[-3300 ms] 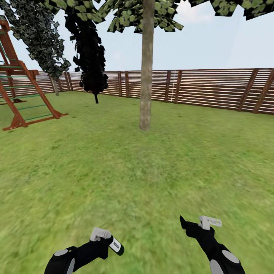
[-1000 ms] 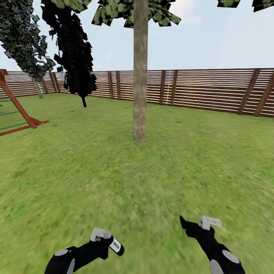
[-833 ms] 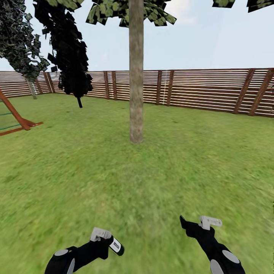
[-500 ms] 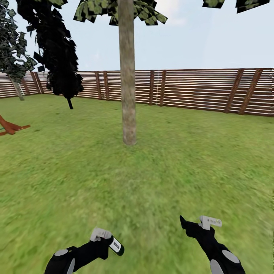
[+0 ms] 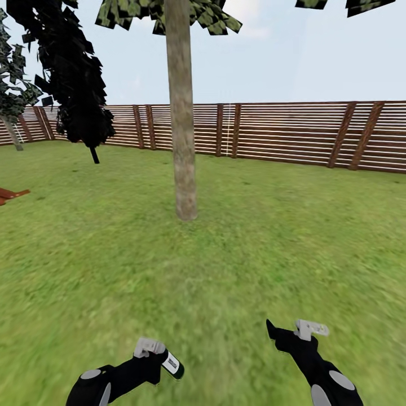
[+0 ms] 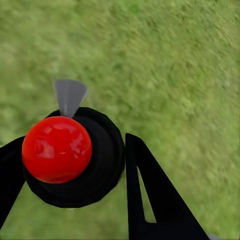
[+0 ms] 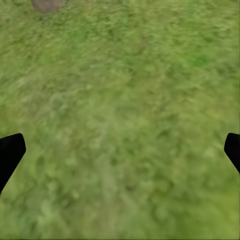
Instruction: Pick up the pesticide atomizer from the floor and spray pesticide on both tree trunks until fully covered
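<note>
A thick grey-brown tree trunk (image 5: 181, 129) rises from the lawn straight ahead, a few metres off, its leaves cut off by the frame's top. Its base (image 7: 47, 4) also peeks into the right wrist view. My left gripper (image 5: 162, 361) is low at the left, shut on the pesticide atomizer (image 5: 173, 365), a small dark bottle with a pale label. In the left wrist view the atomizer (image 6: 75, 157) appears end-on, a black round body with a red ball and grey nozzle, between the black fingers (image 6: 150, 195). My right gripper (image 5: 277, 332) hangs open over grass, holding nothing.
A slatted wooden fence (image 5: 293, 132) closes the lawn behind the tree. A dark bush (image 5: 79, 84) on a thin stem stands at the back left, and another leafy tree (image 5: 11, 132) is beside the fence. A red-brown playhouse foot (image 5: 8, 195) pokes in at the left edge.
The whole view has shifted: the trunk has slid left and grown closer, and the playhouse frame has nearly left the picture. Both arms keep their pose, and the atomizer stays held.
</note>
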Robot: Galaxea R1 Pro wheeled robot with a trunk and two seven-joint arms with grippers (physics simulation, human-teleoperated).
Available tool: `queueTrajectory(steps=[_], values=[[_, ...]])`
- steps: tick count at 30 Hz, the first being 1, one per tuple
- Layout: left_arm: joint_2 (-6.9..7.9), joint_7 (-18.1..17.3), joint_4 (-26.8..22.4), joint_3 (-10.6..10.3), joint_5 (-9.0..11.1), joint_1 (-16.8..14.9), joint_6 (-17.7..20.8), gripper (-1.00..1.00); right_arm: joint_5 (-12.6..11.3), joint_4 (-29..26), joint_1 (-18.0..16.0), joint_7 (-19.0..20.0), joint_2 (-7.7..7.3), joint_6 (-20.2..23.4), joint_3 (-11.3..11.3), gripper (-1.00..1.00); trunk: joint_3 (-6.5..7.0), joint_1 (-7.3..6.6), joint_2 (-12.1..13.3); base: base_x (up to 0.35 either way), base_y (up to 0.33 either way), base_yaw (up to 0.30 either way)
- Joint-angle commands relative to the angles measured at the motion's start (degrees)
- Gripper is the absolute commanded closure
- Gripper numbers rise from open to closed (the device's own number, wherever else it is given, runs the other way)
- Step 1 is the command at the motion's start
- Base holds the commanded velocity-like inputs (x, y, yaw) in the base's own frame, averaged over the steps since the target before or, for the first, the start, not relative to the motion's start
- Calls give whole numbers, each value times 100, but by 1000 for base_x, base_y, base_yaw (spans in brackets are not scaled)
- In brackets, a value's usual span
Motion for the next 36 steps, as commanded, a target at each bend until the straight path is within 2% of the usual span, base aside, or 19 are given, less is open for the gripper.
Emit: queueTrajectory(steps=[1, 36], values=[[-7, -40, -8, 20, -48, -3, 23, 100, -60, -10, -1, -57, -6, 12, 14, -100, -4, 3, -2, 342, 0, -1], [-5, -39, -8, 20, -47, -3, 23, 100, -60, -10, -1, -57, -6, 12, 20, -100, -4, 3, -2, 342, 0, 16]])
